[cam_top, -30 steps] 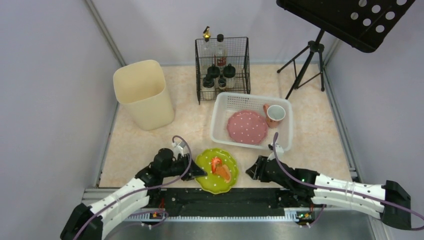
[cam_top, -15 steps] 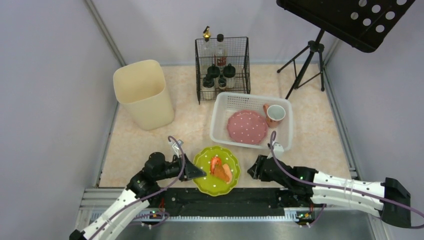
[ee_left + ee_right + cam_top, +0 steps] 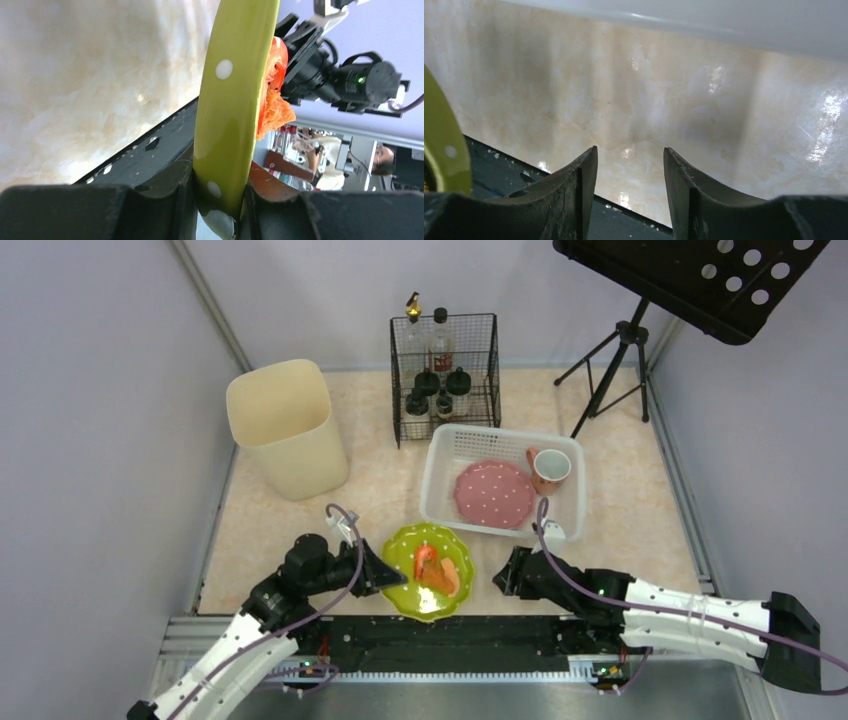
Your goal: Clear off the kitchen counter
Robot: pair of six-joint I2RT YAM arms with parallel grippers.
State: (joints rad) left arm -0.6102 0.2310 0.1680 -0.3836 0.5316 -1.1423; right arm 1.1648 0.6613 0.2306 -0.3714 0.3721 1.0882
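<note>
So, the bench [image 3: 640, 510] is nearly cleared. It runs from the front rail back to the wall, and the only loose item left on it is the green plate [image 3: 432, 537] at its near edge. The left hand [image 3: 385, 576] is clamped on the plate's left rim. From above the plate looks lifted off the stone, though I can't tell how much it's tilted. Orange and red food scraps [image 3: 438, 573] are sitting on it.

My guess at the step: haul it to the cream bin [image 3: 288, 430] at the far left, dump the scraps, then drop the plate in the white basket [image 3: 505, 431] with the pink plate [image 3: 493, 493] and mug [image 3: 549, 469].

Tips for doing it well:
- It's a rim-only pinch, so the plate can pivot. Move slowly, no jerks.
- Hold it level until it's over the bin's mouth, then tip it. Tip early and the scraps land back on the bench.
- Go over the bin's rim, not into its wall.

The right hand [image 3: 503, 575] hovers low just right of the plate, jaws partway apart with nothing in them. It's best left parked there.
</note>
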